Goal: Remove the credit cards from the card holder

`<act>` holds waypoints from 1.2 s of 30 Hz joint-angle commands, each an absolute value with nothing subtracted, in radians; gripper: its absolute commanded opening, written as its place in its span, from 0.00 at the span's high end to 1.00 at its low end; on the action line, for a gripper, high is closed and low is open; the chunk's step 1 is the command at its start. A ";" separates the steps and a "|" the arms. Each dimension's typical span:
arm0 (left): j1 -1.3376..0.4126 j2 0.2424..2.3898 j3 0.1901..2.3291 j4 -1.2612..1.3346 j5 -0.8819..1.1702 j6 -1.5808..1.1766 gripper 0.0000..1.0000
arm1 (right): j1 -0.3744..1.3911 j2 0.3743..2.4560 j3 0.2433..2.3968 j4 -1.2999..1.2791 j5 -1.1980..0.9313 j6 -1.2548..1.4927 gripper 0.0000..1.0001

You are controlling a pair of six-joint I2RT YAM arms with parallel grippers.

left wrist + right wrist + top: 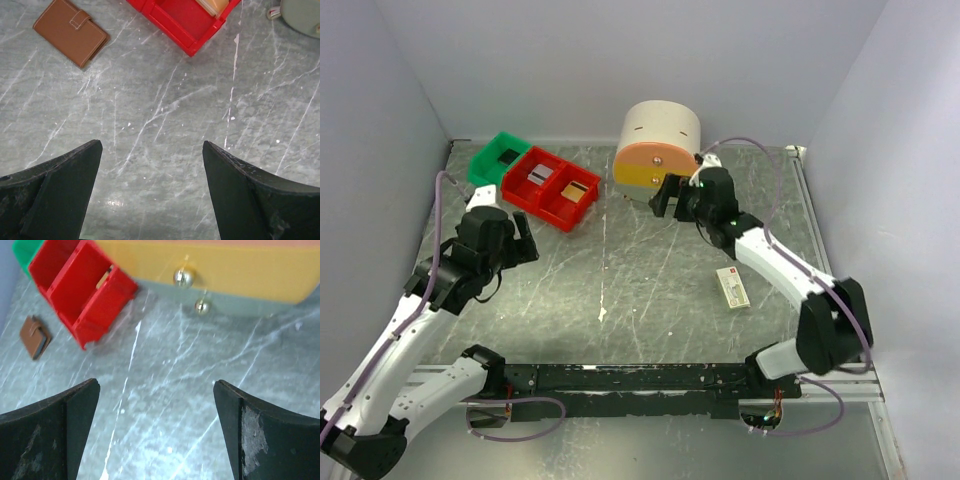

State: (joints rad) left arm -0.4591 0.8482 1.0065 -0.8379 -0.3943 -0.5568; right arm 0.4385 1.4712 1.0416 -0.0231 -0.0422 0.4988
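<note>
Lying shut, the card holder (70, 31) sat near the red bin (172, 29). Left gripper (151, 146) and right gripper (156, 385) gaped wide, empty.

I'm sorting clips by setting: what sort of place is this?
Probably a lab test cell: plain white walls enclose a marbled tabletop, two robot arms mounted at its edge, red bin and card holder laid out.
</note>
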 commanded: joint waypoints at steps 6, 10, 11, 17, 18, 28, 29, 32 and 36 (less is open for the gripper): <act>-0.453 0.779 0.887 -0.726 -0.372 -0.482 0.06 | 0.446 1.310 0.777 -0.308 -0.046 0.583 0.00; -0.453 0.751 0.832 -0.698 -0.360 -0.491 0.06 | 0.443 1.348 0.762 -0.348 0.042 0.596 0.00; -0.453 0.746 0.812 -0.685 -0.362 -0.497 0.06 | 0.439 1.367 0.759 -0.351 0.047 0.600 0.00; -0.454 0.740 0.822 -0.710 -0.382 -0.517 0.06 | 0.364 1.470 0.759 -0.416 0.162 0.668 0.00; -0.454 0.736 0.820 -0.710 -0.385 -0.520 0.06 | 0.331 1.473 0.755 -0.420 0.169 0.670 0.00; -0.454 0.683 0.798 -0.694 -0.380 -0.518 0.06 | 0.184 1.491 0.807 -0.554 0.334 0.638 0.00; -0.454 0.685 0.796 -0.696 -0.382 -0.517 0.07 | 0.190 1.468 0.803 -0.548 0.305 0.626 0.00; -0.453 0.689 0.796 -0.692 -0.373 -0.514 0.06 | 0.244 1.349 0.745 -0.478 0.118 0.631 0.00; -0.454 0.710 0.797 -0.686 -0.358 -0.507 0.07 | 0.319 1.269 0.637 -0.404 0.050 0.744 0.00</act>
State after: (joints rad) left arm -0.4591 0.6956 0.8036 -0.7223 -0.3702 -0.5125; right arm 0.2668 1.3331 0.7147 -0.4595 0.1463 0.6476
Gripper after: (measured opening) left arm 0.936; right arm 0.999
